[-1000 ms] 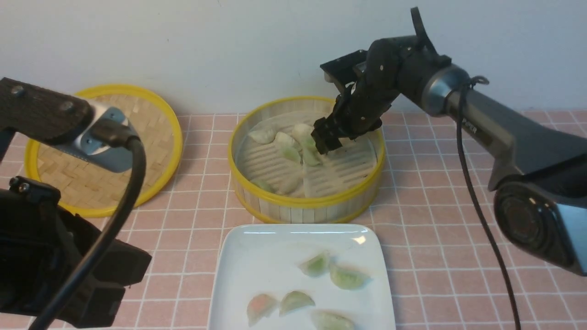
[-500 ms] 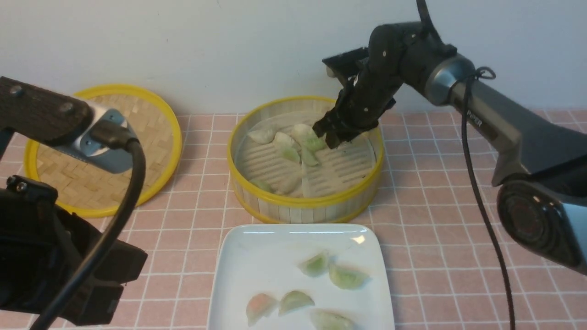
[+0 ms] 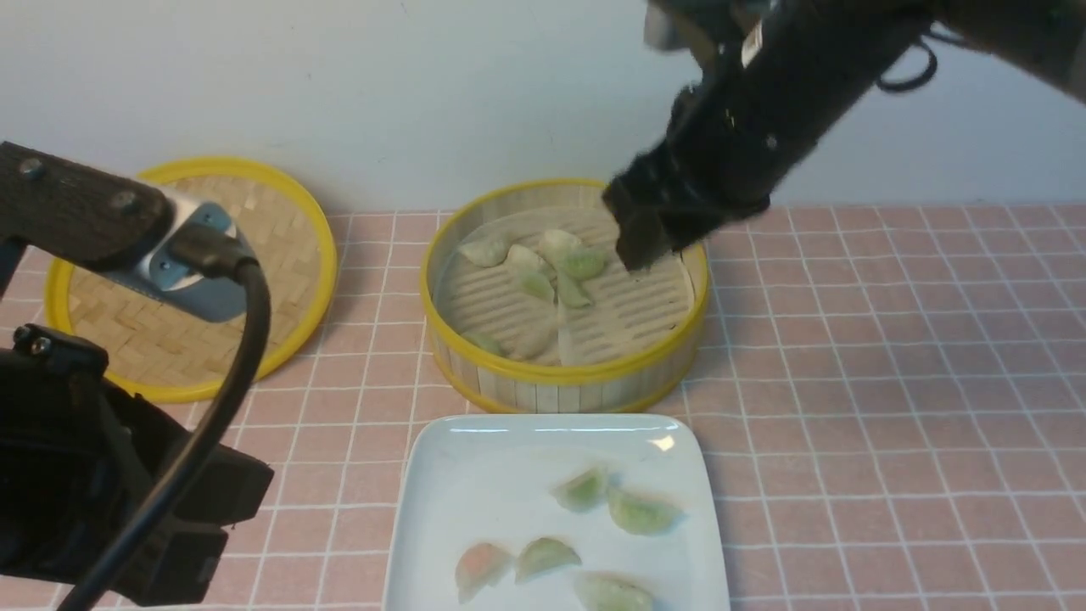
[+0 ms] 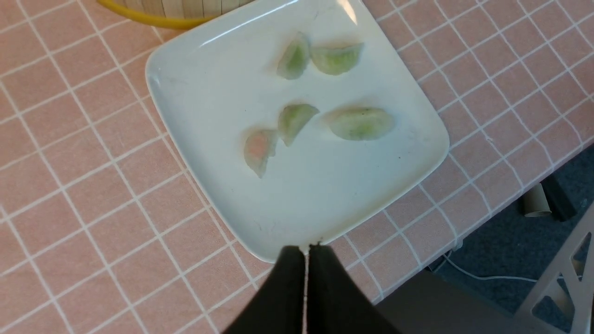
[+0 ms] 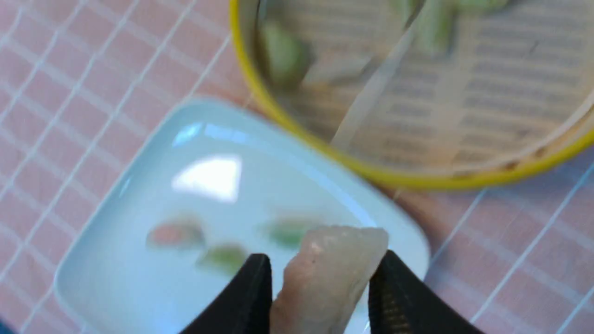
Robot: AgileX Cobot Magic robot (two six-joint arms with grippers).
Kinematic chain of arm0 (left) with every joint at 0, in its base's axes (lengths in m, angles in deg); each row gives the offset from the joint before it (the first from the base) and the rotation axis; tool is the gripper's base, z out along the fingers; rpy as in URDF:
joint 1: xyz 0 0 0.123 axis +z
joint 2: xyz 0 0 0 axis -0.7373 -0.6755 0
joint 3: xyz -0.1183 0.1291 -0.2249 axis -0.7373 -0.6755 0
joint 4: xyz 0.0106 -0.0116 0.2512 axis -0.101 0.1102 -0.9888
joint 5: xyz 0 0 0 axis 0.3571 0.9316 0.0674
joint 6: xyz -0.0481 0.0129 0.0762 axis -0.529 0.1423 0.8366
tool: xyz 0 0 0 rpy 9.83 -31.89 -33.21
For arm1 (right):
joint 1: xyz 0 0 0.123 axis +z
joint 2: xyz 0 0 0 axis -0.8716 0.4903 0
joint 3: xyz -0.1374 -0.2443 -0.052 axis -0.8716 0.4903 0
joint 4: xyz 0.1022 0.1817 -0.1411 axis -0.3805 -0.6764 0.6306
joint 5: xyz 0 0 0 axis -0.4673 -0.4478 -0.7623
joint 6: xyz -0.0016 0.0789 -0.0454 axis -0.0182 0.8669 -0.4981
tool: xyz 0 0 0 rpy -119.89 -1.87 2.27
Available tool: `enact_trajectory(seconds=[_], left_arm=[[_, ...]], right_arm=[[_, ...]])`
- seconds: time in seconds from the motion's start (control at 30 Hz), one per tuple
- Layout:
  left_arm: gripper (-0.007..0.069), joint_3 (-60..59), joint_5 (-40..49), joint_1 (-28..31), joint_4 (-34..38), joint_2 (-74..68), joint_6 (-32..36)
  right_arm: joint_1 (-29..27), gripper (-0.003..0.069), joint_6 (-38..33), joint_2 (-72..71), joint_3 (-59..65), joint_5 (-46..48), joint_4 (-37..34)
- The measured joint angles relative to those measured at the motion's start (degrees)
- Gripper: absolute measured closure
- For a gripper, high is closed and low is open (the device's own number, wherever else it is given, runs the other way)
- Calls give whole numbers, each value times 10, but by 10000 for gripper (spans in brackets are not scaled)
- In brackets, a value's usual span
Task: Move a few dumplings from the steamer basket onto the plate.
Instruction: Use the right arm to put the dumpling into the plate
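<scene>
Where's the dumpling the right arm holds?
The dumpling is in the fingers of the right gripper, above the steamer basket, right side, in front view.

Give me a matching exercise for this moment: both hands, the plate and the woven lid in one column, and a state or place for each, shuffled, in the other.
Things:
1. right hand
2. left hand
3. plate
4. woven lid

States and places:
A. carries five dumplings
B. shut, nothing between its fingers
C. lies on the robot's left of the steamer basket
D. shut on a pale dumpling

Pairs: 1-D, 2-B, 3-A, 4-C.
</scene>
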Motion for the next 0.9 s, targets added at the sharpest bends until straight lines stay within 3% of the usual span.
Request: enact_trajectory(seconds=[0.23, 0.4, 0.5, 0.7, 0.8, 0.9], left_arm=[[631, 0, -6, 0, 0, 0, 4], [631, 0, -10, 0, 0, 0, 5], [631, 0, -10, 0, 0, 0, 5], [631, 0, -11, 0, 0, 0, 6], [631, 0, -11, 0, 0, 0, 6], [631, 0, -14, 0, 0, 0, 6]], right_arm=[[86, 409, 18, -48, 248, -128, -14], [103, 410, 20, -13, 275, -197, -24], [103, 365, 23, 10, 276, -228, -28], [103, 190, 39, 6, 261, -191, -11], [103, 194, 41, -20, 242, -147, 0], [103, 284, 58, -83, 229, -109, 23]])
